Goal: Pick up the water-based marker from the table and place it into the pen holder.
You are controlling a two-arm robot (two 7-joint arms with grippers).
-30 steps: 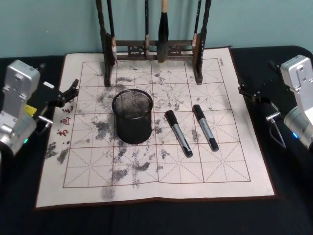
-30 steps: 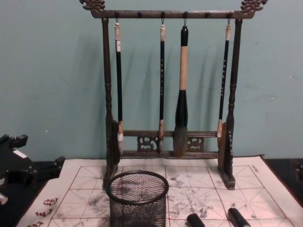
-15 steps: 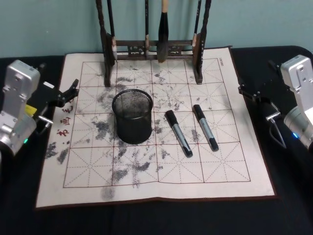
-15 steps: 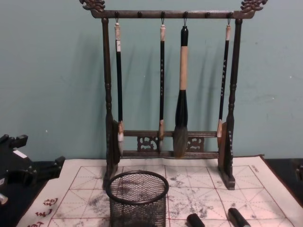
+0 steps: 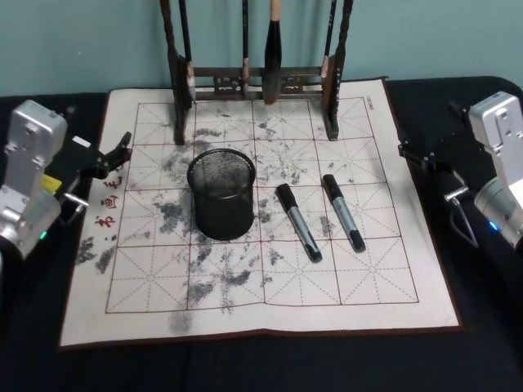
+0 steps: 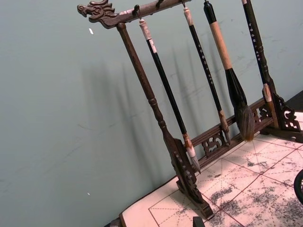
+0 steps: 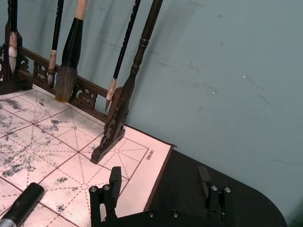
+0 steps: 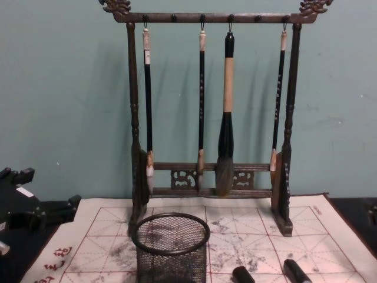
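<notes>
At opposite edges of the mat (image 5: 368, 278), left tool (image 5: 124, 149) and right tool (image 7: 159, 176) gape.

The left arm (image 5: 31, 175) and the right arm (image 5: 502, 167) each ended in a boxy silver-grey wrist housing; the left bore a yellow label, and a thin black cable looped under the right. The left gripper (image 5: 119, 153) was black. The right gripper (image 7: 159, 174) had flat black fingers fastened with small silver screws.
</notes>
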